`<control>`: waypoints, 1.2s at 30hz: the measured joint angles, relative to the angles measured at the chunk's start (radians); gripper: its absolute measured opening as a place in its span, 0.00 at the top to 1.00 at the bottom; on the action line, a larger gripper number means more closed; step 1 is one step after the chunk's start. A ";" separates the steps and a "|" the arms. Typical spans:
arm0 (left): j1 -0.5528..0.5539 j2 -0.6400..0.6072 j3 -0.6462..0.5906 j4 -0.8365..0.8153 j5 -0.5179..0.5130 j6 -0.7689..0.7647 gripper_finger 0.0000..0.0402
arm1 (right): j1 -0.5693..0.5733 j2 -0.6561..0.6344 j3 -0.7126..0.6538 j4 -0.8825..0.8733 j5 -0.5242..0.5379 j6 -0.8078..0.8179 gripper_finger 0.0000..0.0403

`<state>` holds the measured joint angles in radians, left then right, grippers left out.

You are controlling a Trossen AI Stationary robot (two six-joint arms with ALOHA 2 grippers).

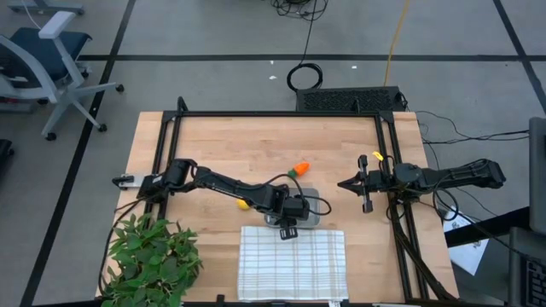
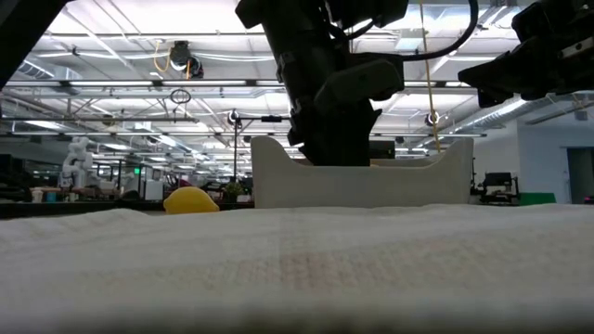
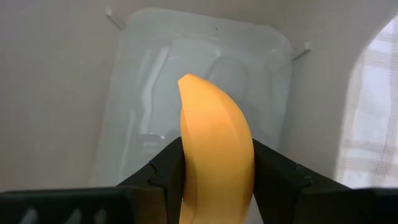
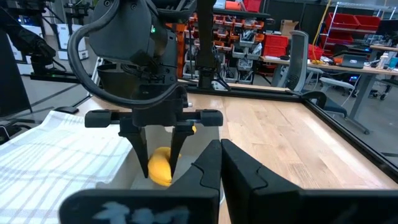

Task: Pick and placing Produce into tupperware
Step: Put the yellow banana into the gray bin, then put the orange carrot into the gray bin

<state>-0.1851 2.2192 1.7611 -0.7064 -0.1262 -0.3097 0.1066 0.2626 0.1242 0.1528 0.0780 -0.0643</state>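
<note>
My left gripper point(image 3: 217, 158) is shut on the curved yellow banana point(image 3: 214, 134) and hangs over the translucent grey tupperware point(image 3: 140, 93), which stands on the wooden table point(image 1: 256, 141). In the right wrist view the left gripper point(image 4: 158, 162) points down with the banana point(image 4: 160, 169) between its fingers. The small round yellow fruit point(image 1: 242, 205) lies on the table left of the tupperware point(image 1: 317, 207). The orange carrot point(image 1: 299, 169) lies just beyond the tupperware. My right gripper point(image 1: 344, 183) waits shut near the table's right edge. My left gripper pinches the banana's middle point(image 3: 217, 180) between its two fingers point(image 3: 165, 171), which lie across it. The fingers come from above, pointing down. The banana hangs upright with one end point(image 4: 160, 179) below the fingertips, inside the tupperware's outline; whether that end touches the tupperware's floor, I cannot tell.
A white checked cloth point(image 1: 292, 263) lies just near of the tupperware. A leafy green plant point(image 1: 153, 260) sits at the table's near left corner. A black frame point(image 1: 281, 113) runs around the work area. Bare wood shows between the tupperware and my right gripper.
</note>
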 joint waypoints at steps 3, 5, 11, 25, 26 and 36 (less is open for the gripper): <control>-0.001 0.000 0.000 0.000 -0.006 0.001 0.63 | 0.000 0.000 0.000 0.000 0.000 0.000 1.00; -0.001 0.000 0.000 0.000 -0.006 -0.004 0.63 | 0.000 0.000 0.000 0.000 0.000 0.000 1.00; -0.001 0.000 0.000 0.000 -0.006 -0.006 0.63 | 0.000 0.000 0.000 0.000 0.000 0.000 1.00; -0.001 0.000 0.000 0.000 0.001 -0.004 0.55 | 0.000 0.000 0.000 0.000 0.000 0.000 1.00; -0.001 0.000 0.000 0.000 0.018 0.001 0.53 | 0.000 0.000 0.000 0.000 0.000 0.000 1.00; 0.000 0.000 0.000 0.001 0.039 0.023 0.42 | 0.000 0.000 0.000 0.000 0.000 0.000 1.00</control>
<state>-0.1847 2.2192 1.7611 -0.7058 -0.0872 -0.2867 0.1066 0.2627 0.1242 0.1525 0.0777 -0.0639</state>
